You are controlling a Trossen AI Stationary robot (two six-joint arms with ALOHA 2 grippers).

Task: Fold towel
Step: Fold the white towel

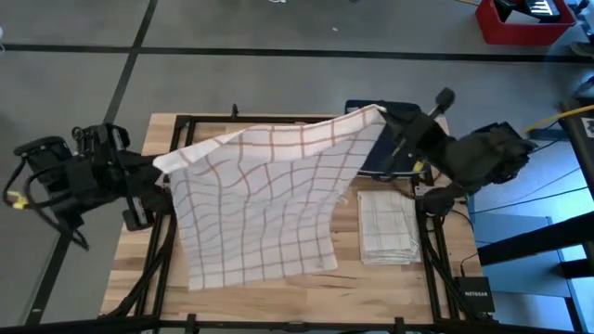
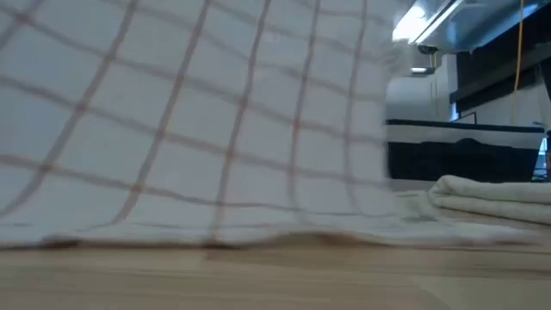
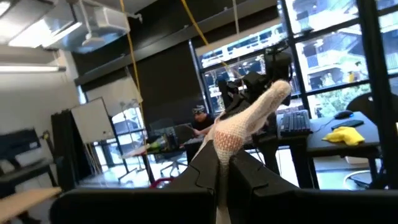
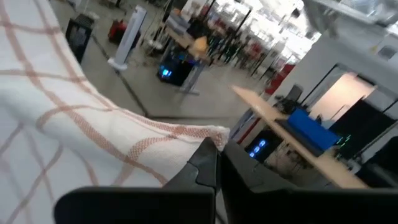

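A white towel with a thin red-brown check (image 1: 264, 199) hangs stretched between my two grippers above the table; its lower edge (image 2: 258, 234) lies on the wooden top. My left gripper (image 1: 160, 169) is at the table's left side, shut on one upper corner. My right gripper (image 1: 382, 113) is at the far right, shut on the other upper corner. In the low view the towel fills most of the picture like a curtain. My left gripper pinches an upper corner of the towel (image 3: 239, 127) between its two fingers; the corner sticks out past the fingertips. The cloth is lifted, with its lower edge on the table. My right gripper pinches the other upper corner (image 4: 199, 134) between its fingers, and the cloth runs away from it in a raised sheet.
A folded pile of pale towels (image 1: 388, 227) lies on the table's right part, also seen in the low view (image 2: 495, 191). A dark blue flat object (image 1: 385, 153) sits behind it under the right arm. A black frame (image 1: 176, 121) edges the work area. A red bin (image 1: 520, 23) stands on the floor.
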